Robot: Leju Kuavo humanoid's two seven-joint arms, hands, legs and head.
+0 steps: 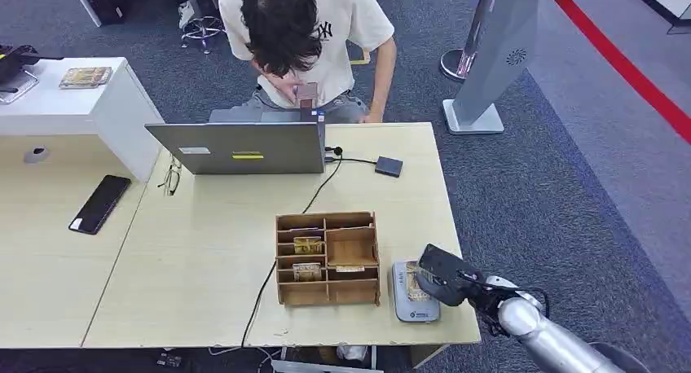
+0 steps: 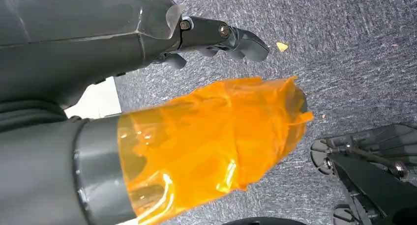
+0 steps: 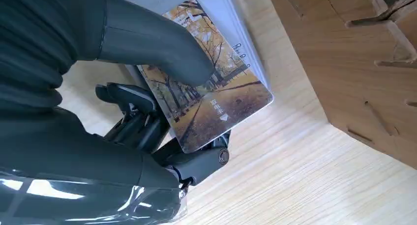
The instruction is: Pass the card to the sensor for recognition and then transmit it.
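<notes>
One card (image 3: 209, 95), printed with an autumn avenue of trees, is what you have in your right hand (image 3: 162, 102): the thick thumb presses on its face while the darker fingers (image 3: 130, 114) sit under it, so the hand grips the card. In the right wrist view you can see the card held flat over the grey sensor (image 3: 211, 9), which lies on the light wooden table (image 3: 295, 176) just beside the wooden organizer (image 3: 354, 53). From the head view, your right hand (image 1: 440, 277) sits at the sensor (image 1: 414, 306) near the table's front right corner, and the sensor is close against the right side of the organizer (image 1: 327, 257), whose compartments hold a few more cards. A black cable (image 1: 273, 267) runs from the table's front edge past the organizer toward the laptop (image 1: 244, 145) at the far side, where a person (image 1: 301, 31) in a pale T-shirt leans over the table. A small dark box (image 1: 389, 166) lies to the right of the laptop, a pair of glasses (image 1: 170, 177) to its left, and a black phone (image 1: 100, 203) rests on the neighbouring desk. Your left hand (image 2: 196, 38) hangs over grey carpet (image 2: 354, 63), its thumb wrapped in orange film (image 2: 211, 141); its dark fingers (image 2: 231, 36) hold nothing, but you cannot tell from this angle whether they are spread or curled.
</notes>
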